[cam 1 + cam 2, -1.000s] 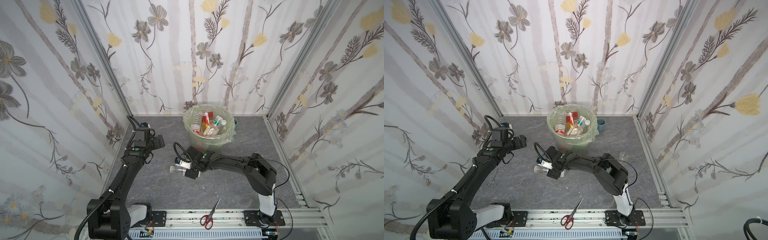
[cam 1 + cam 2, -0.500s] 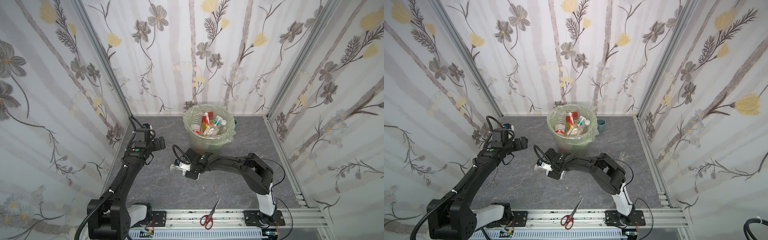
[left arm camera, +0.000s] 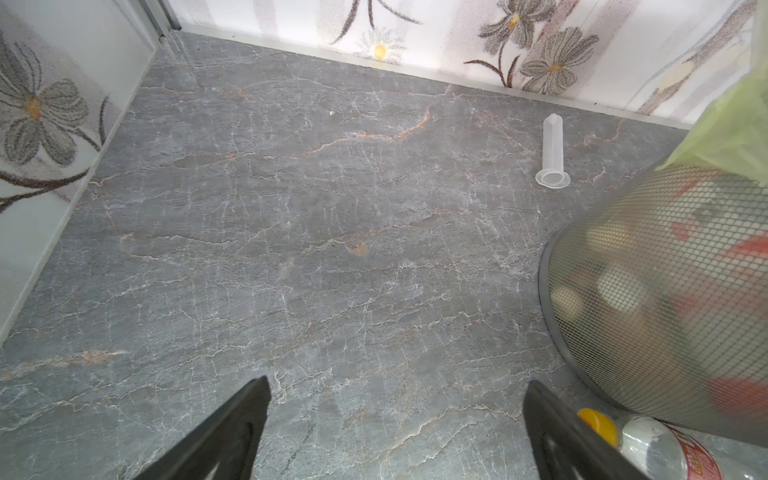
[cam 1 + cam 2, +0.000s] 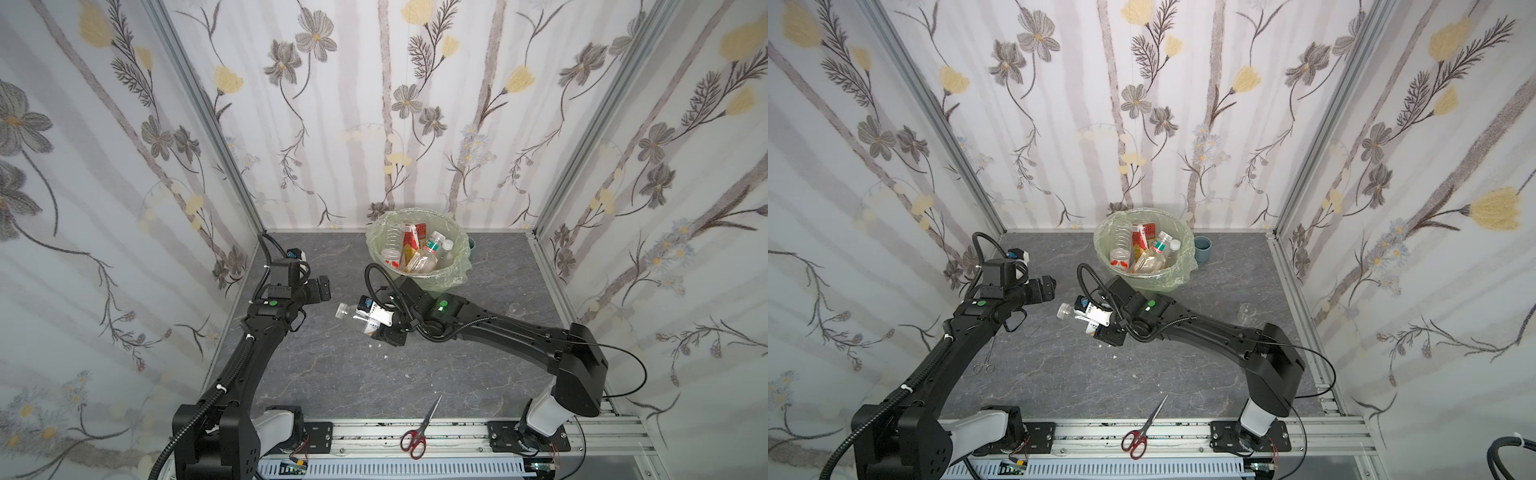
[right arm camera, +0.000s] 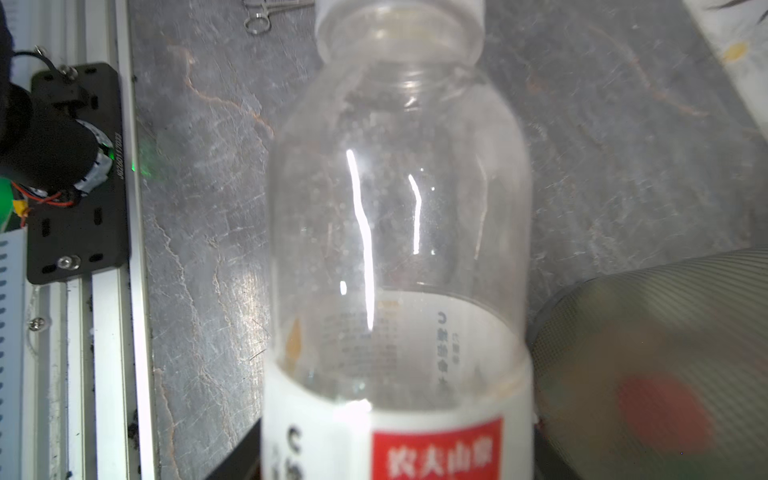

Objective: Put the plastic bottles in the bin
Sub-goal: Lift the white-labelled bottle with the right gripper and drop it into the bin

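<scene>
You're in the pick-and-carry step. The right gripper (image 4: 370,326) is clamped on the clear bottle (image 5: 399,232), gripping the labelled lower half, w/ the white-capped neck pointing away from the wrist. In both top views the bottle lies roughly horizontal, cap end toward the left arm, just in front of the bin (image 4: 451,276) and a bit to its left. Whether it's clear of the tabletop is hard to tell from these angles; it looks slightly raised.

The left gripper (image 3: 397,384) is spread wide w/ nothing between its fingers, hovering over bare tabletop near the bin's base.

The bin holds several bottles already, piled close to the rim. At least one more is out: the yellow-capped bottle (image 3: 652,446), lying on the table right against the bin's mesh wall, at the edge of the left wrist view. So the task is well along, not done.

Next move, as I judge it: lift enough to clear the rim and the green liner, swing the bottle over the opening, then let go. Watch the height, since the bin is tall next to the bottle and the pile leaves little depth. A low pass could snag the liner or nudge the bin. Drop it near the centre so it doesn't roll off. Then the left arm is well placed for the yellow-capped one.
</scene>
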`<state>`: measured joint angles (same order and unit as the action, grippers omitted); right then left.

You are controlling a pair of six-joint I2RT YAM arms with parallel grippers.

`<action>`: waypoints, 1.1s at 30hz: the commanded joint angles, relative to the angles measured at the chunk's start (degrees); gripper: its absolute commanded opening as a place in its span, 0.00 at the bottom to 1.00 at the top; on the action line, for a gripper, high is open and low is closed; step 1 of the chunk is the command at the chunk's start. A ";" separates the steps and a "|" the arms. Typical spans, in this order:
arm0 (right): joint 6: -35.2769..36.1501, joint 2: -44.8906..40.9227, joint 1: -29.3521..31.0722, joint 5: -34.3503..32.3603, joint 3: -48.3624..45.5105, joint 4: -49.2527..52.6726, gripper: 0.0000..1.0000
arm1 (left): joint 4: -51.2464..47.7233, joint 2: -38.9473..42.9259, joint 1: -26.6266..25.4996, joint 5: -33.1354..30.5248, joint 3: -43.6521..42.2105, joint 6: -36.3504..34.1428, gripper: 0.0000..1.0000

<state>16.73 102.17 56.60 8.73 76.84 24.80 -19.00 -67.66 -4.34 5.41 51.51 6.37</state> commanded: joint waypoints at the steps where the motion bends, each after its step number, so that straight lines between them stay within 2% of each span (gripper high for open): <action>1: -0.84 -3.38 -2.23 1.60 1.06 -0.70 0.53 | 1.50 0.55 0.11 1.18 -0.35 -0.66 0.97; 9: -4.72 -10.31 -8.22 0.60 7.09 -4.64 0.53 | 1.69 0.86 0.05 3.02 -0.35 -0.57 0.97; 17: -10.30 -8.82 -13.97 -13.15 11.16 -10.16 0.52 | 2.48 2.09 -0.04 1.96 -0.79 -0.13 0.97; 20: -12.36 -7.20 -15.41 -14.99 11.65 -11.39 0.52 | 2.66 1.83 0.05 2.50 -0.88 -0.05 0.97; 33: -17.22 0.49 -17.53 -11.44 14.76 -12.14 0.56 | 2.97 1.74 0.04 2.85 -0.97 -0.07 0.97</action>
<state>1.74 101.93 39.31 -4.14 90.96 15.33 -17.43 -66.04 -4.34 7.79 50.65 6.22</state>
